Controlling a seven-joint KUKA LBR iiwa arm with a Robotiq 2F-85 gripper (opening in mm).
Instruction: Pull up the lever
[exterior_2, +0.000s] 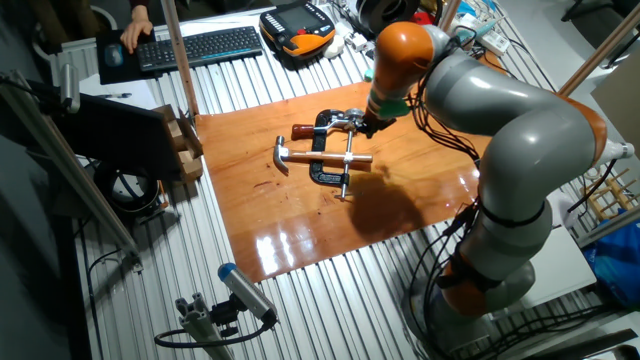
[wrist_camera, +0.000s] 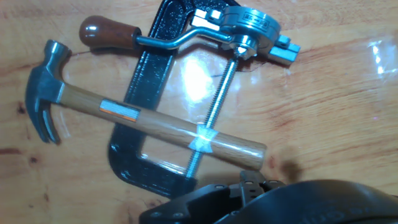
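Lying closest, hammer (wrist_camera: 149, 122) is crossing the clamp (wrist_camera: 146, 81) and its lever (exterior_2: 344, 190) on the surface (exterior_2: 420, 190); whether the tool (exterior_2: 372, 122) is open or closed is unclear.

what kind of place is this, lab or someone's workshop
Most likely a robotics lab. A grey and orange robot arm works over a glossy wooden board on a ribbed aluminium table, with a black computer keyboard and an orange and black handheld control pendant behind it.
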